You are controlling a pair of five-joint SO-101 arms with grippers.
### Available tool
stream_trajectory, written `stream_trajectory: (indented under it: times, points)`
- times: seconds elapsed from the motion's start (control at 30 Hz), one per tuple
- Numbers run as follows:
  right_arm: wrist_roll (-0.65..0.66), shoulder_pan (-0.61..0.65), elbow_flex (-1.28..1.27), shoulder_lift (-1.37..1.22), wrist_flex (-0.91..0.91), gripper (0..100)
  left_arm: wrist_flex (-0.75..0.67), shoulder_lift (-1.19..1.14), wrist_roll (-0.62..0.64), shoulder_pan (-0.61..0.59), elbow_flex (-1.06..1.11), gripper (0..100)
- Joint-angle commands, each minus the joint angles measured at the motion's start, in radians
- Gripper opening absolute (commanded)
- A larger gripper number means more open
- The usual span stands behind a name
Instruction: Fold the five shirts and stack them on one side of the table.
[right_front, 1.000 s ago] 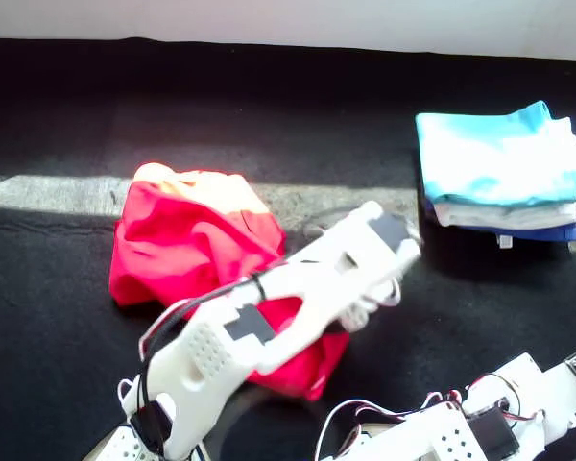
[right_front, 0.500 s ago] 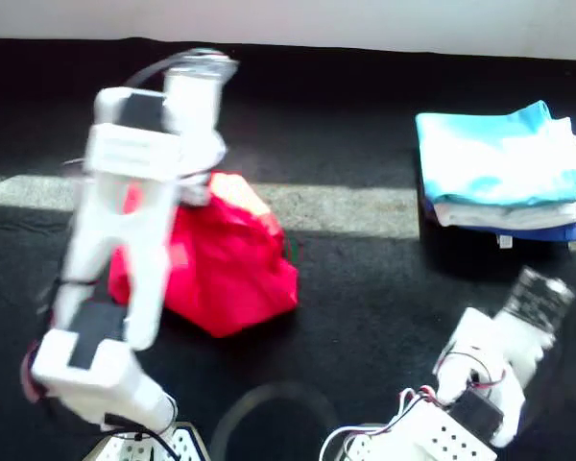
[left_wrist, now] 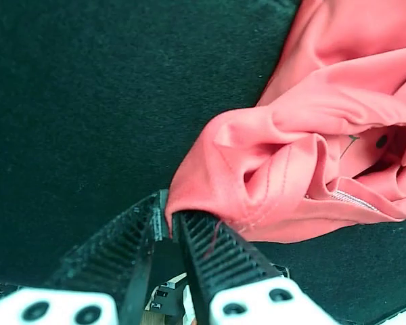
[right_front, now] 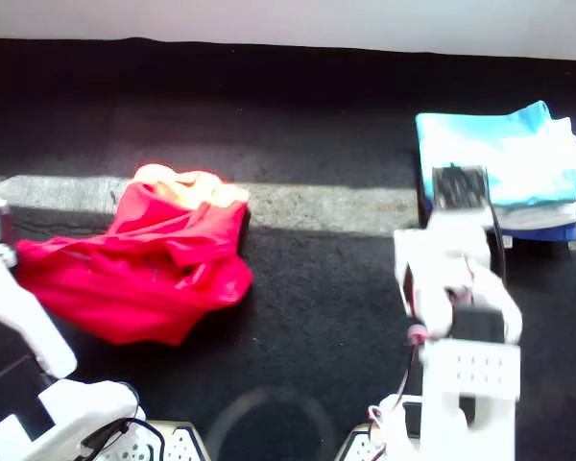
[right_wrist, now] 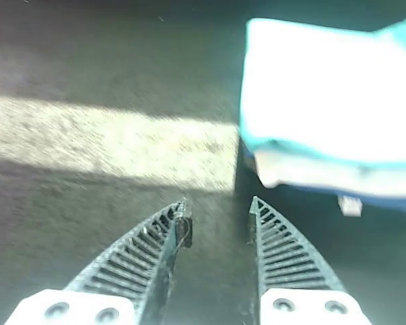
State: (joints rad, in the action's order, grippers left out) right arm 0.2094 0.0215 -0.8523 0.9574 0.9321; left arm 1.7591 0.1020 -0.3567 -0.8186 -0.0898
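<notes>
Jaws first: my left jaws were clenched on a hem fold of the red shirt [left_wrist: 311, 135]. The cloth was pinched between the two ribbed pads [left_wrist: 220, 261] and bunched away from them in loose creases, with a line of pale stitching showing in the folds. My right jaws stood released, with bare black counter [right_wrist: 122, 54] between the tips. They hung just beside the near corner of the stack of folded shirts [right_wrist: 331, 115].

Seen from above, my right arm [right_front: 458, 288] rose in front of the stack, and its wrist overlapped the stack's left side. The stack showed a light blue shirt on top, a white one under it and a dark blue one at the bottom, with a small white tag [right_front: 504, 241] at its near edge.

The red shirt lay crumpled and unfolded well apart from the stack, across the counter to its left. One drawn-out corner led toward my left arm [right_front: 14, 317], at the edge of the view farthest from the stack. The shirt's far part lay in a strip of sunlight [right_front: 336, 206] that ran across the counter from the shirt to the foot of the stack. A white wall [right_front: 269, 19] closed the counter's far edge behind the stack.
</notes>
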Motion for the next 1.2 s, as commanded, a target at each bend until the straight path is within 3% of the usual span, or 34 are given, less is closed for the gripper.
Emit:
stream_trajectory:
  times: [0.0, 0.2, 0.37, 0.53, 0.77, 1.17]
  points:
    - [0.003, 0.107, 0.239, -0.228, -0.008, 14.6, -0.003, -0.021, -0.026, -0.081, -0.005, 1]
    - [0.0, 0.325, 0.487, -0.53, 0.024, 14.6, -0.141, -0.053, -0.025, -0.193, -0.007, 1]
    - [-0.097, 0.541, 0.745, -0.843, 0.136, 14.8, -0.155, -0.062, -0.025, -0.196, 0.004, 1]
    - [-0.11, 0.697, 0.97, -1.171, 0.259, 14.9, -0.155, -0.062, -0.025, -0.196, -0.004, 1]
    - [-0.15, 0.763, 1.237, -1.471, 0.381, 14.9, -0.155, -0.062, -0.025, -0.196, 0.002, 1]
    - [-0.204, 0.812, 1.584, -1.741, 0.481, 15.0, -0.157, -0.062, -0.025, -0.196, 0.004, 1]
